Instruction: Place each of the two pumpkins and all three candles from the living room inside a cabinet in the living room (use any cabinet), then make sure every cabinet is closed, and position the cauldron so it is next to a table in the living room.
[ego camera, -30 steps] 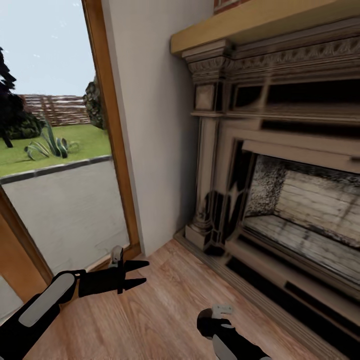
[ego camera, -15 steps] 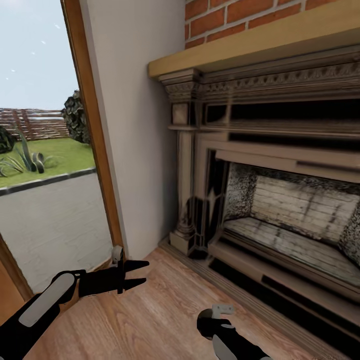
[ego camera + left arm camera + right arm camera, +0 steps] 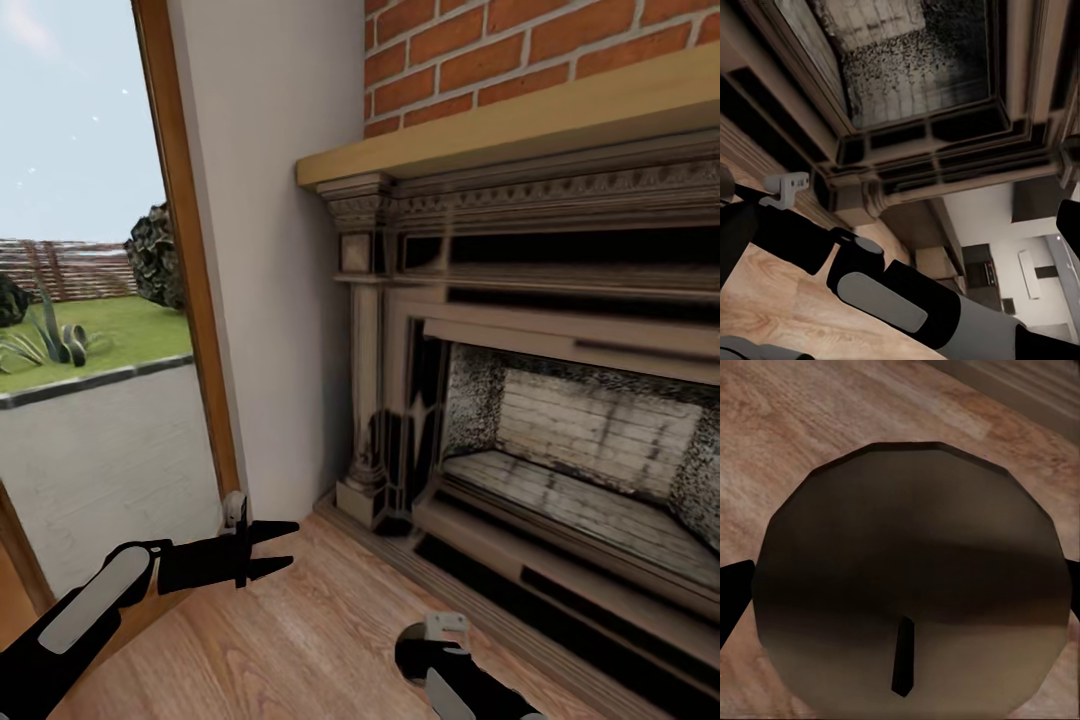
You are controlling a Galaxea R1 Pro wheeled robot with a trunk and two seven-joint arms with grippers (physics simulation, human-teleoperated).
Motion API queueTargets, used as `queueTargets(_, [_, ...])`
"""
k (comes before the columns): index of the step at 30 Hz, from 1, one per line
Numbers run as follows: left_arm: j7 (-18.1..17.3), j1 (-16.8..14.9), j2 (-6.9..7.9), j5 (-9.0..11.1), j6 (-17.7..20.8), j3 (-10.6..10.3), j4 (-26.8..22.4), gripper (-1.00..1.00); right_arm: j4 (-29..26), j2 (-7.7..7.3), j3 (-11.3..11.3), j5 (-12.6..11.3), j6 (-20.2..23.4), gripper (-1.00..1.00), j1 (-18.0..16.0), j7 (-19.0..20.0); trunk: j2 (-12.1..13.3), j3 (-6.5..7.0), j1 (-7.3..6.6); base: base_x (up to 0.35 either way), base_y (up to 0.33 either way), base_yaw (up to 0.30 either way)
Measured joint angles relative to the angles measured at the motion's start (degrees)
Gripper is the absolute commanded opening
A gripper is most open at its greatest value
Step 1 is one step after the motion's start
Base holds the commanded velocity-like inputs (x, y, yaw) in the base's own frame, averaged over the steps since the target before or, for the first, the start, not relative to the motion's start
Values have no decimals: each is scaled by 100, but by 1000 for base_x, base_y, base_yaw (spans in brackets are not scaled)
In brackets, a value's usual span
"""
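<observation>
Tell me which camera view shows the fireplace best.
The head view: the fireplace appears upright with mantel, carved column and brick firebox together. The left wrist view catches its firebox and column base, tilted and cropped. The right wrist view faces a candle.

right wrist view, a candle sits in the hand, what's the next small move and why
Probably turn the base away to search for the cabinet. The right hand seems closed on the candle, while the head view faces a fireplace and a window, neither a place to stow it.
</observation>
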Motion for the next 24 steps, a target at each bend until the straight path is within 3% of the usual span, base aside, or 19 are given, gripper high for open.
queueTargets(4, [-1,0,-9,0,1,0,-1,100,-3,-7,-32,-44,388,-100,0,-1,5,89,-10,0,0,0])
queueTargets(10, [-1,0,-5,1,1,-1,1,100,-148,-26,-58,-66,654,-100,-4,84,245,197,-141,0,0,0])
queueTargets(19, [-11,0,11,2,4,0,0,100,-175,-24,-69,-64,650,-100,-3,117,287,215,-164,0,0,-2])
queueTargets(24, [-18,-2,29,5,4,1,6,100,-178,-29,-70,-71,619,-100,0,233,287,215,-164,0,0,-190])
